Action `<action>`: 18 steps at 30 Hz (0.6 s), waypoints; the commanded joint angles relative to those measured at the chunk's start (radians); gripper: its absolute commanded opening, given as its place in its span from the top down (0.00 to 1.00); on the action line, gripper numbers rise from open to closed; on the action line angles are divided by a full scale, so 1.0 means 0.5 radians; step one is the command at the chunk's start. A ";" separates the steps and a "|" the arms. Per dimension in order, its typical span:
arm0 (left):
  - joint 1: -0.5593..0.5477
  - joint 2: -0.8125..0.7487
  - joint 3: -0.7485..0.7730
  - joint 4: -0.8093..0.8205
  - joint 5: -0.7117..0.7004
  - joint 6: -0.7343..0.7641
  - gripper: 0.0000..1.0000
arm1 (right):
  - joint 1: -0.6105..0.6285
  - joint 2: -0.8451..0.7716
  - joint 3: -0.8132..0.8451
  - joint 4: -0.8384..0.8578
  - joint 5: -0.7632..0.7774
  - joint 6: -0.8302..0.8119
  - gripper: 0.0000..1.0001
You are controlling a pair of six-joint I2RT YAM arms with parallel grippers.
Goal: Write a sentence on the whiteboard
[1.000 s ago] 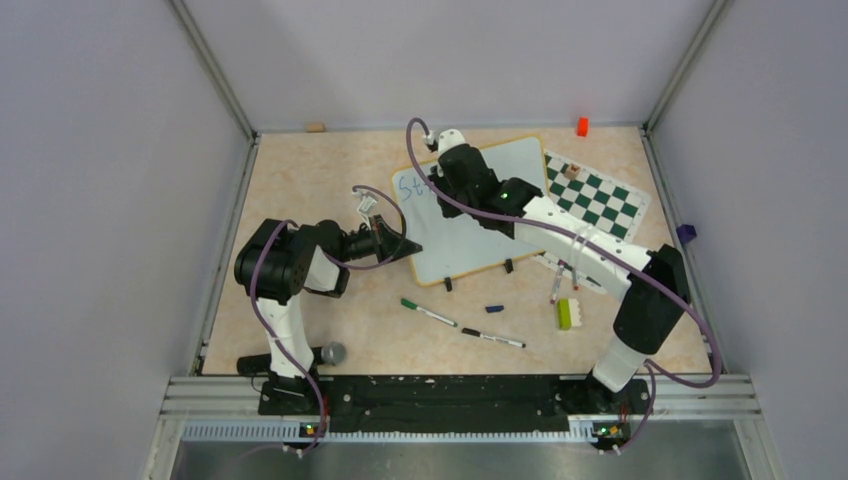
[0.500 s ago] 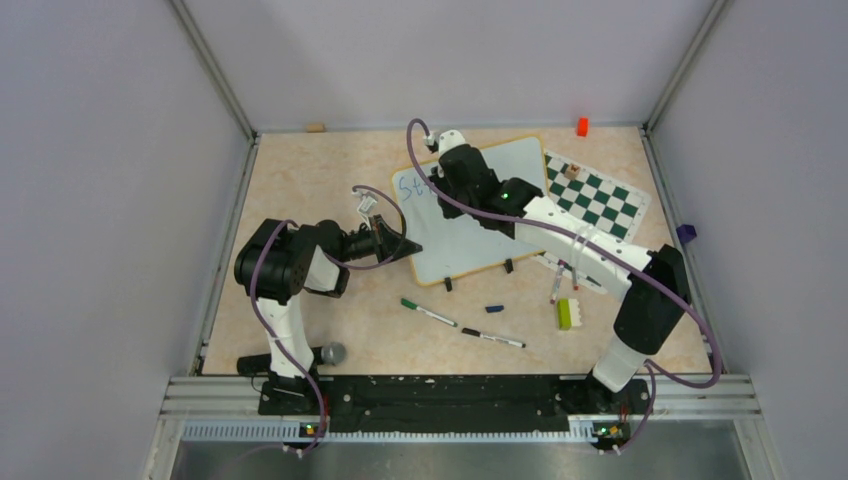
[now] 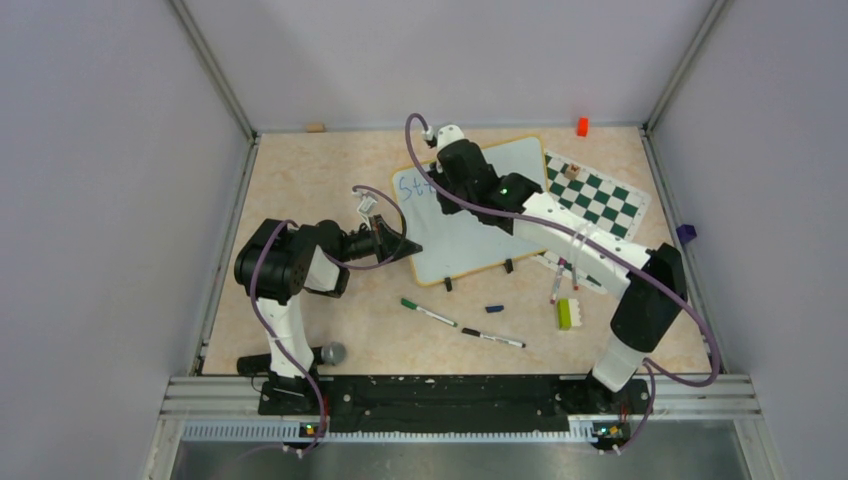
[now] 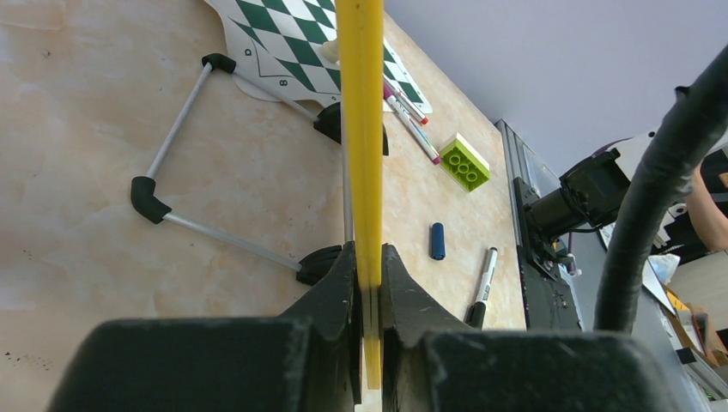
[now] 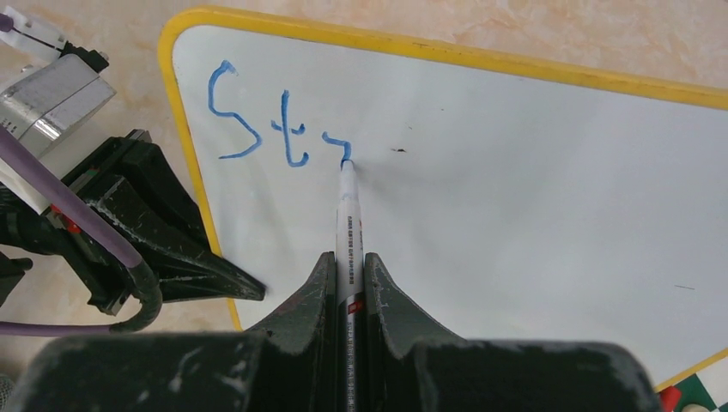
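The whiteboard (image 3: 465, 245) with its yellow rim stands tilted on black clip feet at the table's middle. My left gripper (image 3: 408, 246) is shut on the board's left rim, seen edge-on as a yellow strip (image 4: 360, 129) between the jaws (image 4: 367, 253). My right gripper (image 5: 348, 262) is shut on a white marker (image 5: 348, 223), over the board's top left corner (image 3: 445, 170). The marker's blue tip touches the whiteboard (image 5: 515, 189). The sentence (image 5: 283, 133) stands as blue letters "St" and part of a third letter at the tip.
A green-and-white chessboard (image 3: 600, 200) lies right of the board. In front lie a green marker (image 3: 428, 312), a black marker (image 3: 492, 338), a blue cap (image 3: 494, 308), a green brick (image 3: 564, 313) and pens (image 3: 556, 285). A red block (image 3: 582, 126) sits far right.
My right gripper has hardly moved, with the marker on the board. The left arm and the whiteboard have not moved.
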 commanded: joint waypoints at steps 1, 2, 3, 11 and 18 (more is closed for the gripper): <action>-0.040 -0.007 -0.008 0.200 0.149 0.132 1.00 | -0.039 0.034 0.117 0.050 0.053 -0.014 1.00; -0.040 -0.006 -0.008 0.199 0.150 0.130 1.00 | -0.040 0.036 0.119 0.050 0.065 -0.012 1.00; -0.040 -0.007 -0.008 0.200 0.150 0.132 1.00 | -0.043 0.037 0.120 0.052 0.080 -0.008 1.00; -0.040 -0.005 -0.010 0.199 0.150 0.132 1.00 | -0.057 0.002 0.112 0.051 0.127 0.019 1.00; -0.040 -0.006 -0.008 0.200 0.149 0.134 1.00 | -0.061 -0.170 0.030 0.108 0.006 0.012 1.00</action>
